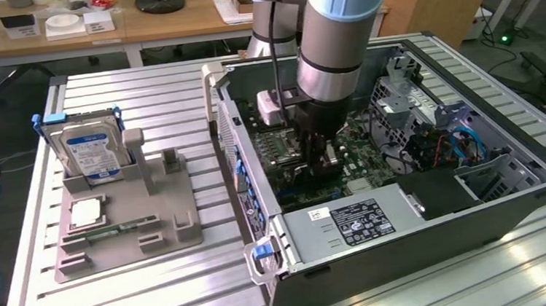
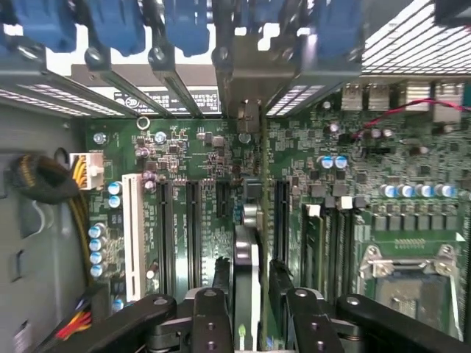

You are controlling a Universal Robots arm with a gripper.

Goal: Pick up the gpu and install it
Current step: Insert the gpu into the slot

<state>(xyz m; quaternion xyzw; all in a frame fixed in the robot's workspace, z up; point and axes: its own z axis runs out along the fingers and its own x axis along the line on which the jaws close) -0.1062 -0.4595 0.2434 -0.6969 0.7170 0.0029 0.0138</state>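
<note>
**Q:** One arm is seen reaching down into the open PC case — what's being held, and where's the gpu?

**A:** The gpu is pinched edge-on in the gripper, with the two fingers pressed against its sides. It's held upright over the motherboard, lined up along the black expansion slots, with its metal bracket end reaching to the slotted back wall of the case. Whether it's fully seated in a slot can't be told. In the exterior view the gripper is sunk deep in the middle of the case, right over the green board.

**Q:** Any labels that can be read?

**A:** Not much, tbh. A blue label is carried on the silver hard drive, stood upright in the grey fixture tray at the exterior view's left, but the text can't be made out. A black sticker with white print is seen on the power supply at the near side of the case; also unreadable. A white slot and an empty CPU socket are shown on the board.
</note>
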